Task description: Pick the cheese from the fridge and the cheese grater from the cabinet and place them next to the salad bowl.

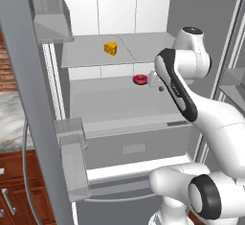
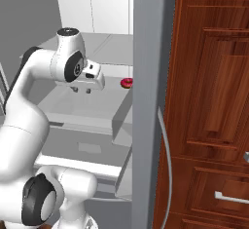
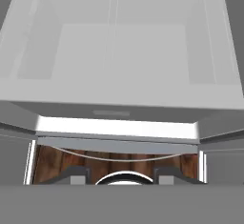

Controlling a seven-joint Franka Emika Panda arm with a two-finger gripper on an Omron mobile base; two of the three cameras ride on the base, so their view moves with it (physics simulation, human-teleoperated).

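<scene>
- Left base cam: behind arm, looks fwd/down into open fridge interior.
- Right base cam: same shelves, from the other side, past the cabinet.
- Hand cam: close, faces down over the lower shelf and drawer front.

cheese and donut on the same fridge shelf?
No. In the left base view the cheese sits on the upper glass shelf and the pink donut lies on the shelf below it.
</scene>
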